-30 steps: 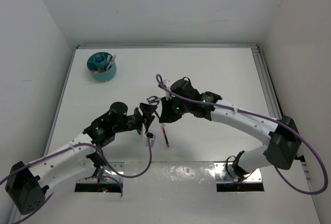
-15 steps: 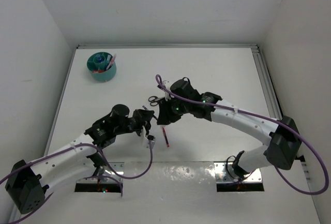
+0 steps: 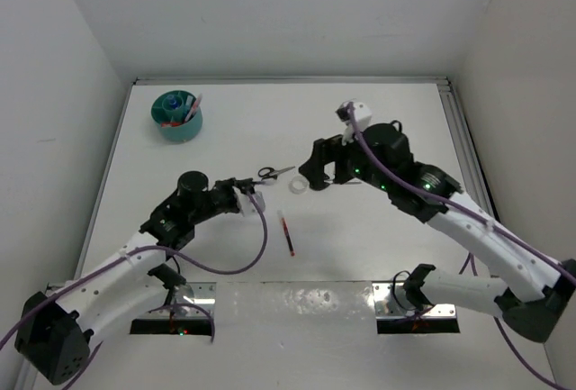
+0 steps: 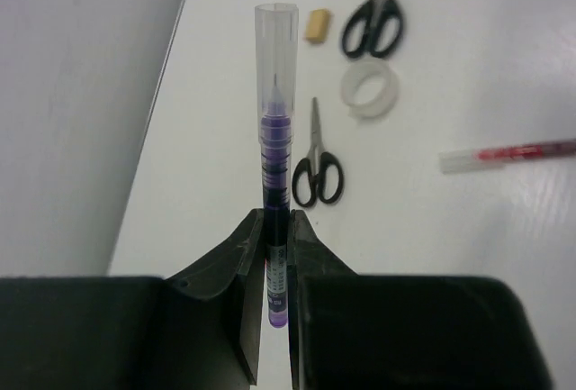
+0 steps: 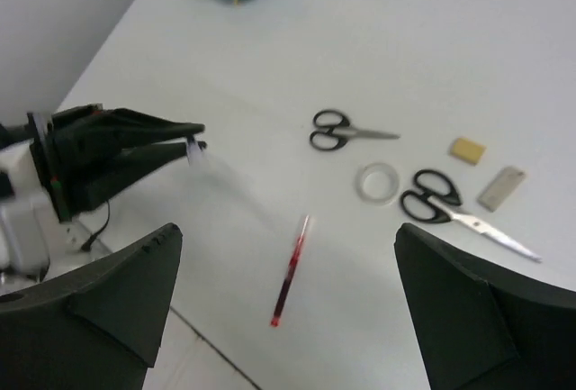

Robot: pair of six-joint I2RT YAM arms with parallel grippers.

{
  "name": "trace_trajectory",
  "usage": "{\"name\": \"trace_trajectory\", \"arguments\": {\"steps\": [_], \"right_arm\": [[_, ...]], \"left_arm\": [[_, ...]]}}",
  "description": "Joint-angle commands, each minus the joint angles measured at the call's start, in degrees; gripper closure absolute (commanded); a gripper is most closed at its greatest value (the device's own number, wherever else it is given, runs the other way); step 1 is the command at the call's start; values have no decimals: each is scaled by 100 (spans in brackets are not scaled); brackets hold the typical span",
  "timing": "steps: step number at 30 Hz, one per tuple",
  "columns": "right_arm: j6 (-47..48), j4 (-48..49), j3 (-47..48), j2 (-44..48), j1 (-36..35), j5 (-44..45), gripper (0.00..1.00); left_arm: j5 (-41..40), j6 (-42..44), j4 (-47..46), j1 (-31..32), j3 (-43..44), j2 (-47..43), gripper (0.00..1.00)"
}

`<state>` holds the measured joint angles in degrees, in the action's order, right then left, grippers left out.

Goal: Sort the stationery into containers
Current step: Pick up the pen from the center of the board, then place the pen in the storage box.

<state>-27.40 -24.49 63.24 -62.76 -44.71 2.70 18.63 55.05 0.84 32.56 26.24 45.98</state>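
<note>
Left gripper: my left gripper [image 4: 275, 228] was clenched on a thin pen with a clear cap and blue-violet barrel [image 4: 275, 138], gripped near its rear end.
Right gripper: my right gripper [image 3: 315, 169] stood spread wide, holding nothing, above the white table [image 3: 378, 111].
Pen location: in the left gripper near the table's middle, apparently clear of the surface, and well apart from the round teal plastic desk organiser [image 3: 176, 131] at the far-left corner.
Long axis: in the wrist view it ran straight out in line with my fingers.
Pointing: the capped tip led away from the gripper, toward the right side of the table, not toward the organiser.
Overhang: most of the pen's length projected beyond the fingertips.
Step in hand (judged): carrying the pen to the organiser.
Method advised: swing left and far, keep the grip firm and tip the pen near upright over a free compartment. Lower one end inside the wall before letting go.
Hazard: a pink pen-like item [image 3: 193, 108] leaning out of the organiser could be struck by the projecting cap.
</note>
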Motion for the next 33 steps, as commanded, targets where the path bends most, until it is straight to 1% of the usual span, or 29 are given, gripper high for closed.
{"name": "trace_trajectory", "arguments": {"steps": [1,2,3,4,5,6,7,8,9,10,14,18,20,23,26,30,33], "right_arm": [[331,155,-197,448,120,924,1],[375,199,-285,527,138,934,1],[384,260,-365,572,173,917,1],[437,287,-487,624,182,864,1],[463,313,-532,625,190,812,1],[516,348,-558,590,199,750,1],[560,348,-550,555,191,628,1],[612,348,-541,511,191,557,1],[717,348,-480,467,199,513,1],[770,348,-453,362,199,460,1],[1052,366,-260,81,243,416,1],[1271,357,38,-271,331,381,1],[1324,348,179,-499,375,345,1],[1325,340,407,-824,454,345,1],[1290,278,636,-1132,533,293,1],[1211,226,821,-1431,577,196,1],[1193,129,961,-1563,577,108,1]], "left_arm": [[-245,-2380,-1119,-626,416,199,100],[-368,-3194,-1461,-1089,548,367,100],[-378,-3559,-1612,-1389,706,551,100],[-361,-4232,-1709,-1967,1099,988,100],[-256,-4552,-1945,-2251,1320,1210,100],[-151,-4843,-2061,-2549,1549,1717,100],[16,-5220,-2157,-3066,1977,1965,100],[453,-5302,-2428,-3245,2164,2177,100],[640,-5337,-2596,-3490,2314,2562,100],[859,-5338,-2963,-3737,2463,2739,100],[984,-5013,-3441,-4142,3078,3531,100],[1160,-4758,-3687,-4503,3396,4373,100],[1414,-4583,-3784,-4565,3519,4612,100],[1590,-4363,-3942,-4635,3528,5113,100],[1959,-4222,-4100,-4688,3529,5368,100],[2583,-3880,-4171,-4776,3458,5580,100],[2663,-3616,-4258,-4759,3327,5641,100]]}}
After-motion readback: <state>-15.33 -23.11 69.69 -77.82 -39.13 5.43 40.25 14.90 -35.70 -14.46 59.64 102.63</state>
